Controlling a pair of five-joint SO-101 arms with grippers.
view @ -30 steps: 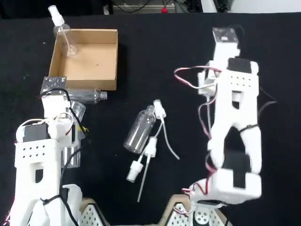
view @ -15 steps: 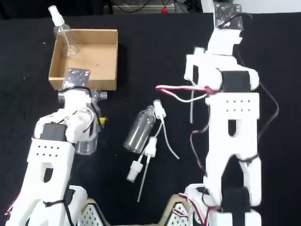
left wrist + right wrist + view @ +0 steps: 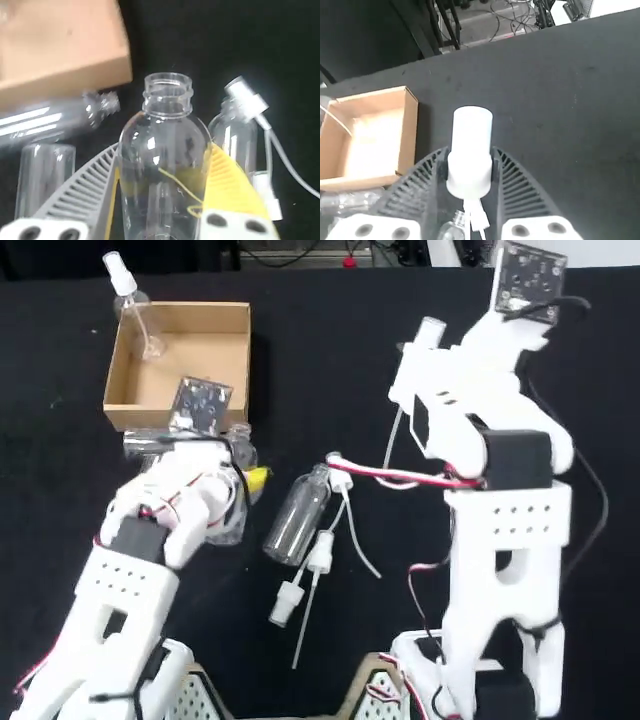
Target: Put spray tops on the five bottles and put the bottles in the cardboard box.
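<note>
My left gripper (image 3: pixel 165 175) is shut on a clear open-necked bottle (image 3: pixel 167 145), lifted just in front of the cardboard box (image 3: pixel 178 368); the high view shows this gripper (image 3: pixel 240 485) with the bottle (image 3: pixel 228 522). My right gripper (image 3: pixel 470 170) is shut on a white spray top (image 3: pixel 470 150), held high over the far right of the table, and its tube (image 3: pixel 395 440) hangs down. A capped bottle (image 3: pixel 125 295) leans in the box's far corner. Another bottle (image 3: pixel 298 512) with a spray top (image 3: pixel 340 472) at its neck lies mid-table.
A bare bottle (image 3: pixel 148 441) lies along the box's front wall, and another clear bottle (image 3: pixel 37 175) lies beside my left fingers. Two loose spray tops (image 3: pixel 320 550) (image 3: pixel 285 605) with long tubes lie near the front. The black table (image 3: pixel 600 440) stretches right.
My left arm has swung right toward the table's middle, carrying the bottle. My right arm has stretched away from the front edge, carrying the spray top up and farther back.
</note>
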